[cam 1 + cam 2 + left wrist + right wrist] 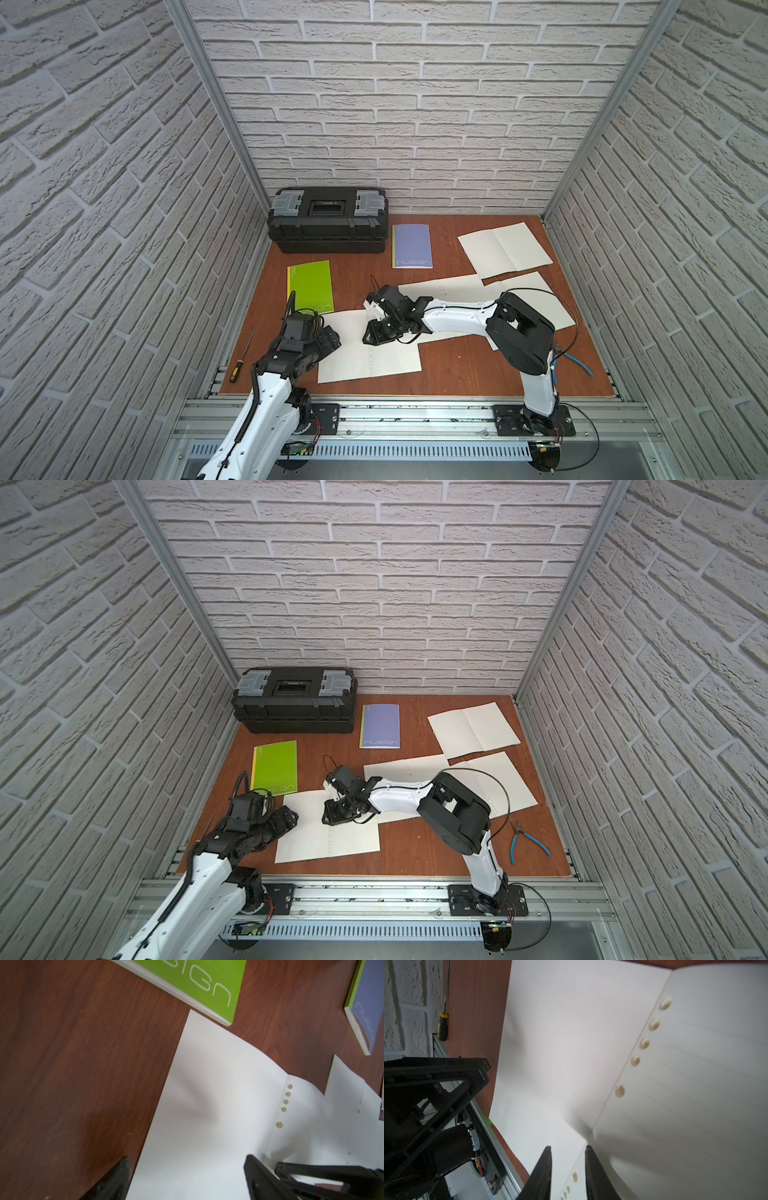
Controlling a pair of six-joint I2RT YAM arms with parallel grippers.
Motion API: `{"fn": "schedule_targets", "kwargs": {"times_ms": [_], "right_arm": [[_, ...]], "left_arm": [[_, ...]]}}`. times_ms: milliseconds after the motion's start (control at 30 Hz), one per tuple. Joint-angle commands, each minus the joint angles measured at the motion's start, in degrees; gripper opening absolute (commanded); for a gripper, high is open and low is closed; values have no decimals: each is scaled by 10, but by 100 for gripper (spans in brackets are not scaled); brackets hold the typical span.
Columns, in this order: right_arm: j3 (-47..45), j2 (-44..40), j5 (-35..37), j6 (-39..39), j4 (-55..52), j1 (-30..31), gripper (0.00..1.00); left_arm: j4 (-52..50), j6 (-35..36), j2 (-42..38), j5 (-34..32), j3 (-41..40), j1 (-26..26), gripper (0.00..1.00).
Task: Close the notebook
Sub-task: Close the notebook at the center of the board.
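We found the left gripper (187, 1159) low at the front, its fingers spread wide apart and straddling the outer edge of the front notebook (207, 1084). 1 finger hung over bare table (83, 1064) and the other over the left page, and we could not tell whether either touched. The front notebook lay open on the table with both pale pages up, under and between the 2 grippers, and a row of punched holes ran beside its spine. Just past the left gripper's inner finger, the right gripper (569, 1148) pointed down at that spine. Its 2 fingers were drawn near each other with a narrow gap, 1 on each side of the crease, and clasped nothing we could see. Outward from the left gripper, near the table's edge, lay a screwdriver (241, 361). Just beyond the left gripper sat a closed green notebook (311, 286), its near corner at the front notebook's far corner. Behind the right gripper, partly under its forearm, lay a 2nd open notebook (403, 771), then a 3rd open notebook (519, 791) by the elbow, with pliers (536, 844) outward of that arm. Farther beyond the right gripper were a 4th open notebook (473, 729) and a closed purple notebook (411, 245). Farthest of all, a black toolbox (328, 220) stood against the wall.
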Motion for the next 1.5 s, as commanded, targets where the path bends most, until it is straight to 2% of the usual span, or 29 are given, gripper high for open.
{"fn": "schedule_targets", "kwargs": {"times_ms": [0,533,900,1233,1467], "right_arm": [[-12,-3,16,7,3,-1,29],[-58,-23,25,10,11,-14,28],[-69,-33,21,9,16,-18,28],[-69,-34,16,11,21,-18,28],[-73,-35,13,12,27,-18,28]], "left_arm": [[5,9,4,-11,-8,5,86],[21,15,34,-5,-8,4,86],[56,29,67,39,-10,-6,85],[94,26,41,99,-20,-12,85],[131,11,-24,156,-31,-12,86]]}}
